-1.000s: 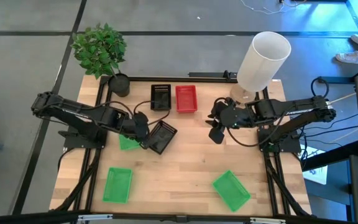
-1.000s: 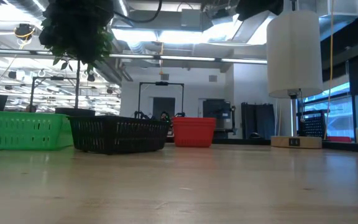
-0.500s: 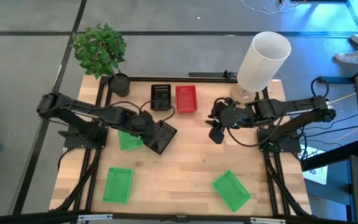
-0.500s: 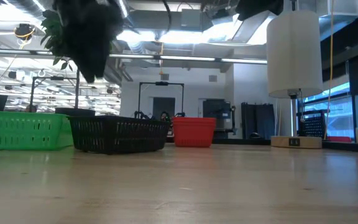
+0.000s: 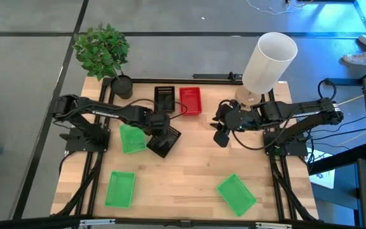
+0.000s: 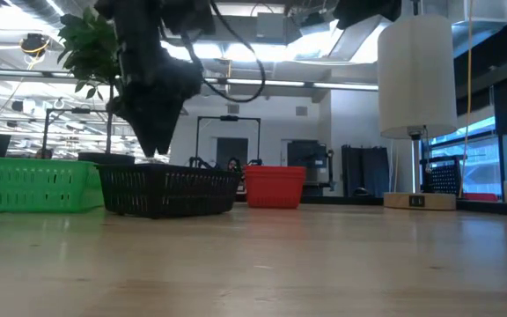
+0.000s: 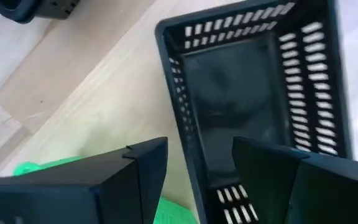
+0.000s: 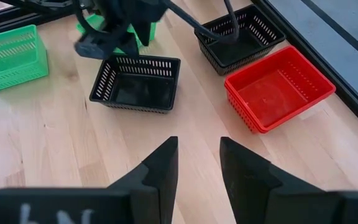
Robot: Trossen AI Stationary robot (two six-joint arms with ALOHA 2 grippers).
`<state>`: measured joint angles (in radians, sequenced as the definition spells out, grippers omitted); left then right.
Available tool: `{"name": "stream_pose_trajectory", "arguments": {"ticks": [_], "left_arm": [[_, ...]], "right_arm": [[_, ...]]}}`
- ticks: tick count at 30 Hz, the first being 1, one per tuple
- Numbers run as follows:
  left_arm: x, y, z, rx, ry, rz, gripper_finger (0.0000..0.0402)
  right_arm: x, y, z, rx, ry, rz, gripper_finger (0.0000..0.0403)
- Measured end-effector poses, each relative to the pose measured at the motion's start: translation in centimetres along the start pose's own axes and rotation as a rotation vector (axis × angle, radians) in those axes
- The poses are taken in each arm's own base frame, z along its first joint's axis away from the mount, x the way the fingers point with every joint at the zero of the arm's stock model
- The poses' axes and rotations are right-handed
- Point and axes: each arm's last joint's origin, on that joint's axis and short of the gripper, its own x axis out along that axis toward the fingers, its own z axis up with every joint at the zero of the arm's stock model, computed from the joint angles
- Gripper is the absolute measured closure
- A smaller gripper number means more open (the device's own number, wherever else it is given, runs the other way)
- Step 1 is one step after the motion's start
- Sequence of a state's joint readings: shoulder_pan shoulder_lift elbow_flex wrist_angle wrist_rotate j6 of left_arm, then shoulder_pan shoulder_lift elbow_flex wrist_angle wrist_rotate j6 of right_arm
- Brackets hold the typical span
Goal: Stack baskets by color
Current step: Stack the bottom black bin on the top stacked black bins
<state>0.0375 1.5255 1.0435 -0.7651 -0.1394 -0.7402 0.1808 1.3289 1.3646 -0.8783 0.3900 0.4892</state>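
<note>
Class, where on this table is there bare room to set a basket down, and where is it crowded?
Free: bare wood between the two front green baskets. Crowded: the back, where black baskets, red basket and left claw cluster.

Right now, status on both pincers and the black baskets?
Left pincer open above the loose black basket, nothing held. Right pincer open, empty, waiting mid-table. Second black basket beside the red basket at the back. Nothing in the way.

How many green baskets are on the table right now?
3. One green basket lies beside the left arm, next to the tilted black basket; one sits at the front left; one at the front right. More could be nested unseen.
</note>
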Motion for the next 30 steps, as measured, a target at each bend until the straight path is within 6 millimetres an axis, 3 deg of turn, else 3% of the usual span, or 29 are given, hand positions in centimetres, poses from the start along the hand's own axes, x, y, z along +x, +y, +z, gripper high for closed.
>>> {"name": "stream_pose_trajectory", "arguments": {"ticks": [17, 25, 30], "left_arm": [[4.8, 0.1, 0.7, -0.009, 0.098, 0.061, 0.0229], [6.2, 0.2, 1.0, -0.026, 0.132, 0.041, 0.0231], [6.1, 0.3, 1.0, -0.007, 0.132, 0.043, 0.0275]], "right_arm": [[0.0, 0.0, 0.0, 0.0, 0.0, 0.001, 0.0285], [0.0, 0.0, 0.1, 0.003, -0.006, 0.004, 0.0285], [0.0, 0.0, 0.1, 0.003, -0.006, 0.004, 0.0285]]}}
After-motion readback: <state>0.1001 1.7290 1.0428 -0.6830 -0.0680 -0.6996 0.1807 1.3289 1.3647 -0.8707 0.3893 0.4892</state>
